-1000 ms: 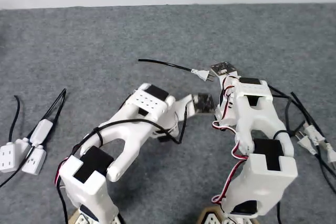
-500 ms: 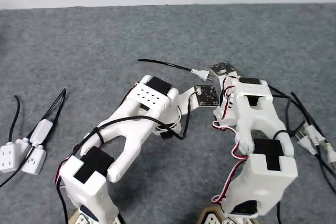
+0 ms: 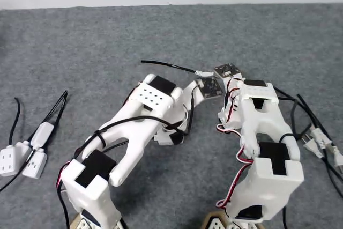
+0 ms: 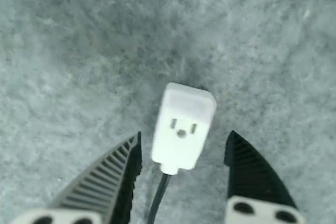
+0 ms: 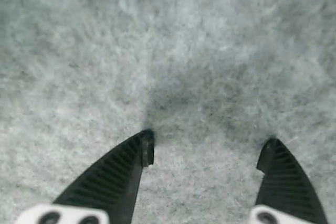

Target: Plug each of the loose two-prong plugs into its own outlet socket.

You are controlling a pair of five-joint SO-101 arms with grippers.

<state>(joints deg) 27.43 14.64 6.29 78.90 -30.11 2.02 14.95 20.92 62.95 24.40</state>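
Observation:
A white outlet socket [image 4: 182, 127] on a black cable lies face-up on the grey carpet. My left gripper [image 4: 184, 137] hangs open over it, one dark finger on either side and neither touching. In the high view the left arm [image 3: 153, 97] stretches toward the middle of the table, its wrist close to a small white two-prong plug [image 3: 202, 73] on a black cable [image 3: 166, 66]. My right gripper [image 5: 207, 148] is open above bare carpet with nothing between its fingers. The right arm [image 3: 257, 105] stands just right of the left wrist.
Four white socket blocks [image 3: 21, 159] with black cables lie at the left edge. More white plugs and cables [image 3: 321, 143] lie at the right edge. The grey carpet [image 3: 80, 41] is bare toward the back.
The left arm has barely moved, but its gripper has opened wider. The right arm has stayed still.

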